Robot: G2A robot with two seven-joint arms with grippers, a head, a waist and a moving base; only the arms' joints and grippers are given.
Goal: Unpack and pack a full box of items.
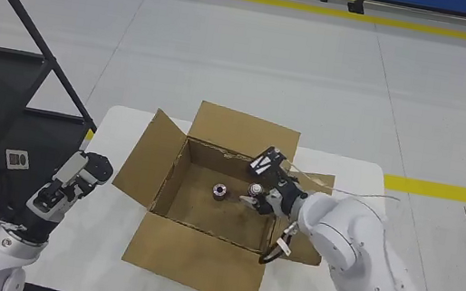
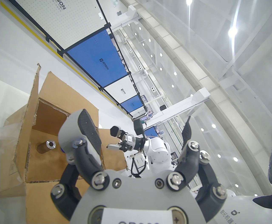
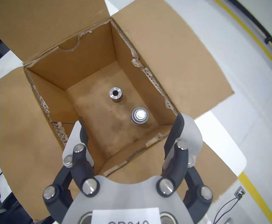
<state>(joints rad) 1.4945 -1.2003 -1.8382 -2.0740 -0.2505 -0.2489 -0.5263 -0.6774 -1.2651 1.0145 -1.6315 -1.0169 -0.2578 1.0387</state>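
Straight beneath the right gripper, fingers spread wide with nothing between them: an open cardboard box, all four flaps folded outward, torn corrugated edges along the rim. On the box floor, well below the fingertips, two metal items, upright and apart from each other. Nearer the fingertips, a small metal can with a white cap at its centre, close to one side wall. Farther from the fingers, toward the middle of the floor, a steel bushing with a dark bore in its top face. Touching neither item; held above the rim, over the side of the box next to the right arm.

From the top view: right gripper over the cardboard box, steel bushing just past its fingertips toward the box middle. Underneath everything, a white table.

Outside the box on its far side from the right arm, well apart from both items: left gripper, low by the table edge. In its own wrist view, left gripper with fingers parted, empty, tilted up toward the ceiling. Between and beyond those fingers, farther off, the right gripper, likewise parted. Past one finger, the cardboard box with the steel bushing upright on its floor.
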